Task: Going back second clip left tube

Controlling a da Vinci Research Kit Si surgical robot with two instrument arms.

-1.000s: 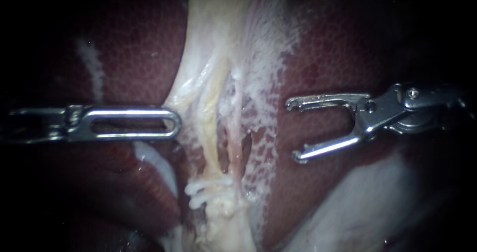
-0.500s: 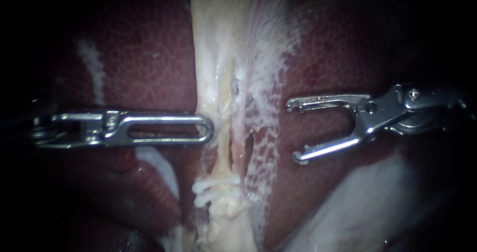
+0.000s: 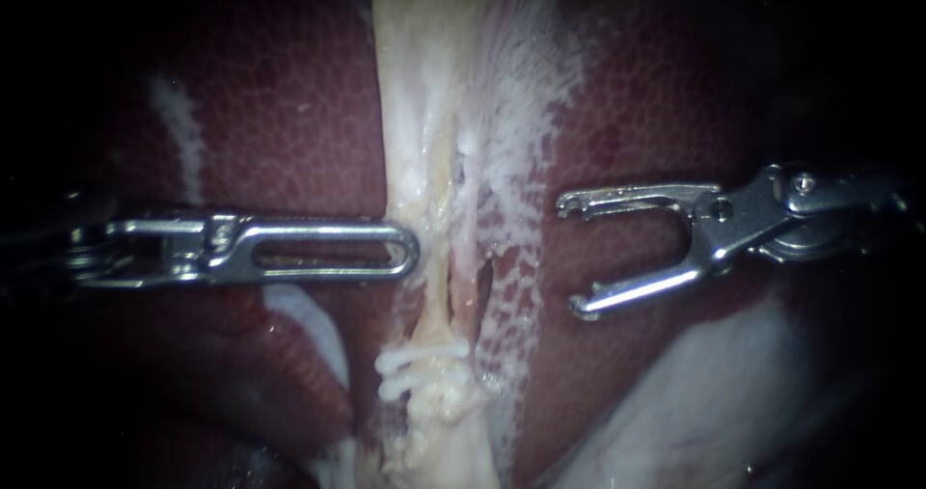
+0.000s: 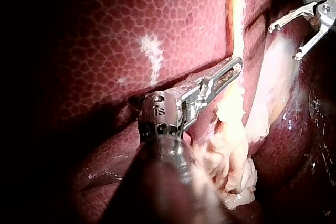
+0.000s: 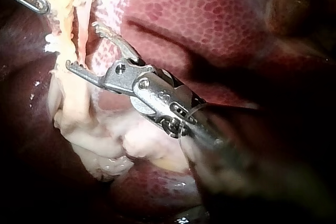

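Endoscope view: my left instrument has its claw clenched, the tip touching the pale band beside the left tube; any tissue pinched does not show. Two white clips sit across that tube, lower down. My right instrument stands apart over the liver, its claw released and empty. Left wrist view: same contact. Right wrist view: the claw gapes near the tube, holding nothing. In my judgement the clipping is done and only the retreat is left.
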